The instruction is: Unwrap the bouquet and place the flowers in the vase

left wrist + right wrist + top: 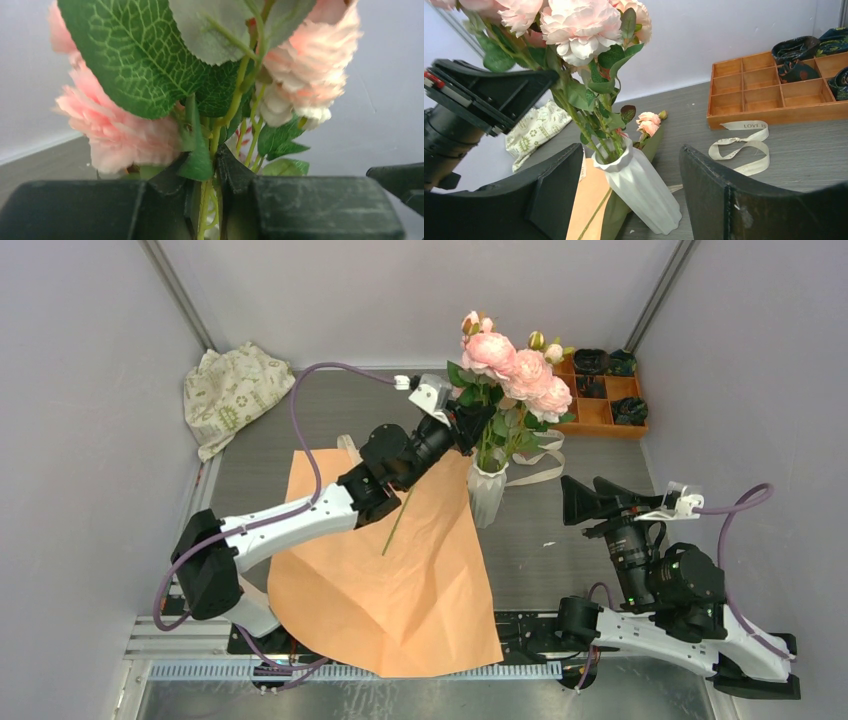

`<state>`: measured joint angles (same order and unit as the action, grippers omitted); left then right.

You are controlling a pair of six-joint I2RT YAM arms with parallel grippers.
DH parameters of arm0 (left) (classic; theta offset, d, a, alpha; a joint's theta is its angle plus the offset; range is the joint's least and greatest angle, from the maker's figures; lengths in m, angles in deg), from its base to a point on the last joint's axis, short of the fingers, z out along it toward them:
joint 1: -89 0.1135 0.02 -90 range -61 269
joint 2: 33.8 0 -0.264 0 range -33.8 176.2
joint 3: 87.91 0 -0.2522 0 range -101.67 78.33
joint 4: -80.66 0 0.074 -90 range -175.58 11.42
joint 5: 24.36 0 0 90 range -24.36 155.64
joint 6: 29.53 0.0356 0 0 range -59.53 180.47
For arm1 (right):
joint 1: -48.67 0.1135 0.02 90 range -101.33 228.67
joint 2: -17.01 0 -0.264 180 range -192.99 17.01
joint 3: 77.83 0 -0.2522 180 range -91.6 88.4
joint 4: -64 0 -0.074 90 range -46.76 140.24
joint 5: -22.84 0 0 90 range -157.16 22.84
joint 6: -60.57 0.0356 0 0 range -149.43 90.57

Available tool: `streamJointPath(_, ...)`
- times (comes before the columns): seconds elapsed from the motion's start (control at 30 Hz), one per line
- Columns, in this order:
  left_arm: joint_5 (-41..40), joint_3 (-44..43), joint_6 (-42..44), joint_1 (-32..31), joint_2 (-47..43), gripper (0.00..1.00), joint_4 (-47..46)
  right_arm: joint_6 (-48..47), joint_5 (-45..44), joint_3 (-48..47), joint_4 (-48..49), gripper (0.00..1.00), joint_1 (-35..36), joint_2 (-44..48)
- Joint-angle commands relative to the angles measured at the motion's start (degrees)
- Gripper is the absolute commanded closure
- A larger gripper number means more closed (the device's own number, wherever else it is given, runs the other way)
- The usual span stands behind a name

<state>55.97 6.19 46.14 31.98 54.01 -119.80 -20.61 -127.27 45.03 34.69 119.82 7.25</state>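
Standing in vase, flowers pass through left gripper.

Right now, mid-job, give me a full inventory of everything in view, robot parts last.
vase: one, white, upright mid-table at the paper's right edge
flowers: one bunch, pink with green leaves, stems in the vase
loose stem: one, green, lying on the paper left of the vase
paper: one sheet, orange, spread flat near centre
ribbon: one, cream, on the table between vase and tray
cloth: one, cream patterned, far-left corner
tray: one, orange, far right
dark items: several, black, in tray compartments
left gripper: one, black, around the flower stems above the vase; grip unclear
right gripper: one, black, open and empty, right of the vase
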Motion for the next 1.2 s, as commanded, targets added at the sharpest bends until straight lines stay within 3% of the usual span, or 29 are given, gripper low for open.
streamJointPath(0.0,-2.3,2.7,-1.4,-0.8,-4.0,0.80,-4.5,0.7,0.2,-0.1,1.8,0.25,0.3,-1.7)
streamJointPath(0.2,-2.9,6.4,-2.2,-1.6,-6.5,0.64,-3.2,1.2,1.0,-0.3,2.3,0.24,0.2,-3.3)
streamJointPath(0.43,-4.9,10.6,-2.4,-2.4,-10.6,0.29,-1.4,1.5,2.0,-0.5,3.0,0.23,0.3,-5.3)
streamJointPath(0.7,-10.3,15.8,-3.1,-3.1,-16.8,0.27,3.8,0.2,7.6,-5.1,1.0,0.20,0.2,-14.1)
streamJointPath(1.17,-45.8,20.1,-1.5,-3.1,-42.6,0.32,26.0,4.1,26.8,-22.2,-2.7,0.20,0.9,-46.6)
